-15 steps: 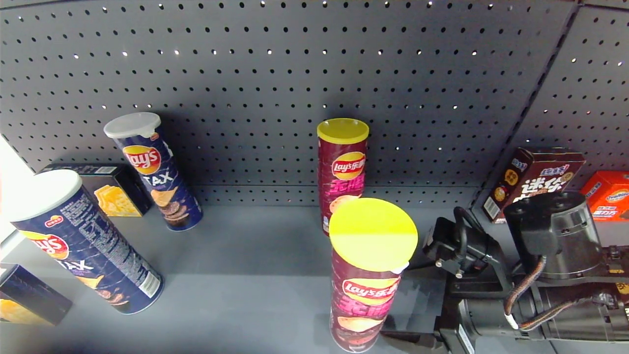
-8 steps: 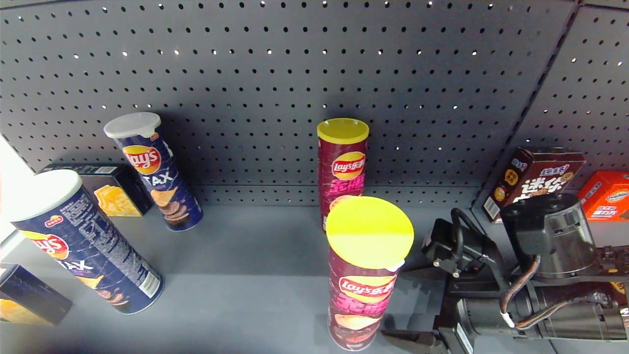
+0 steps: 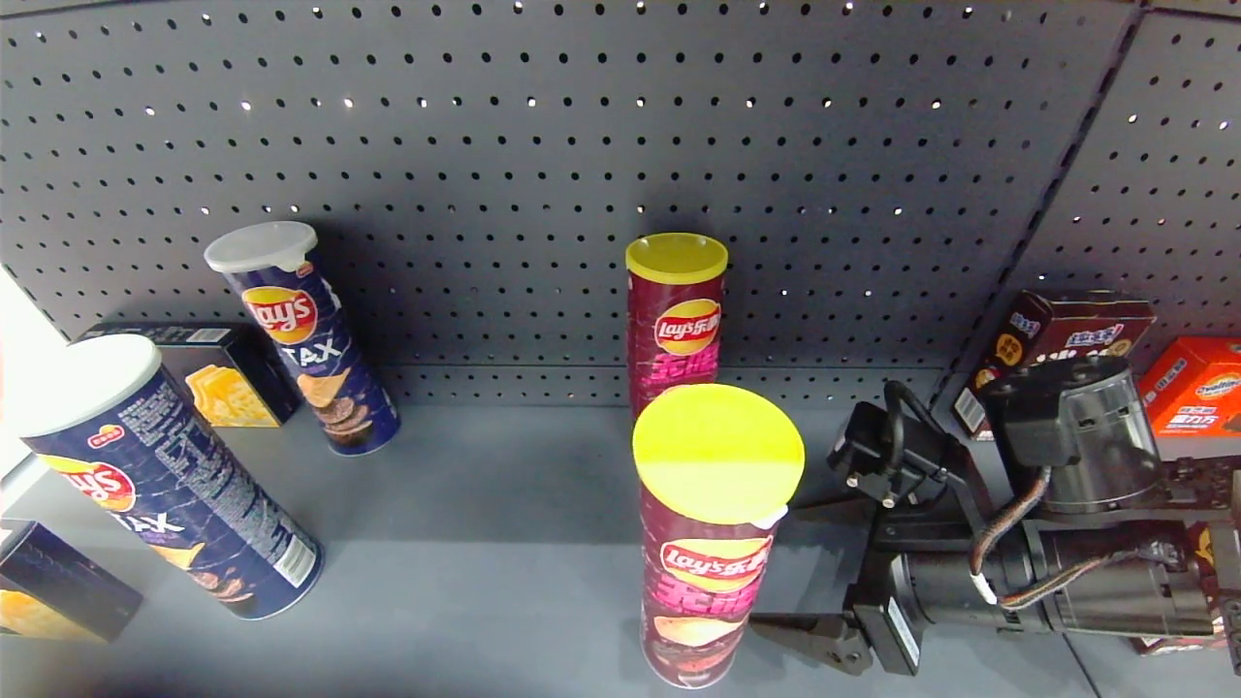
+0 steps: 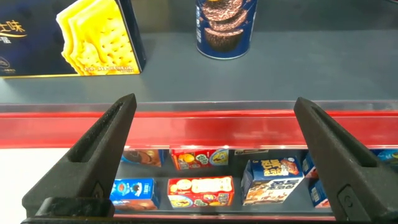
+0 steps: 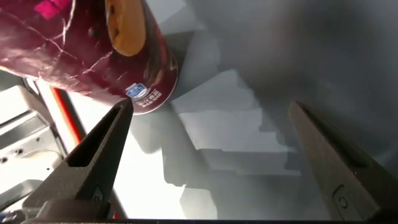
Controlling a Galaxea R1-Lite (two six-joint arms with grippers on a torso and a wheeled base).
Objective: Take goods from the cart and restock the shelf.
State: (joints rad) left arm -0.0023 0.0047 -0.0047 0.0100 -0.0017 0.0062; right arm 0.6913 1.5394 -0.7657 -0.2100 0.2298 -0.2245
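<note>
Two maroon chip cans with yellow lids stand on the grey shelf (image 3: 504, 582), one at the back (image 3: 676, 330) and one in front (image 3: 713, 553). My right gripper (image 3: 790, 635) is low beside the front can's right side, open. In the right wrist view the front can's base (image 5: 134, 74) lies just past one fingertip, with bare shelf in the gap of the right gripper (image 5: 208, 115). My left gripper (image 4: 214, 102) is open and holds nothing, in front of the shelf's red front strip (image 4: 205, 127).
Two dark blue chip cans stand at the left, one near (image 3: 170, 485) and one farther back (image 3: 305, 339), with cracker boxes (image 3: 228, 373) beside them. Snack boxes (image 3: 1057, 354) stand at the right behind my right arm. The pegboard wall (image 3: 582, 145) closes the back. A lower shelf holds several small boxes (image 4: 199, 190).
The front maroon can has shifted a little to the left. My right arm has moved left with it, and more of a gripper finger now shows beside the can's base.
</note>
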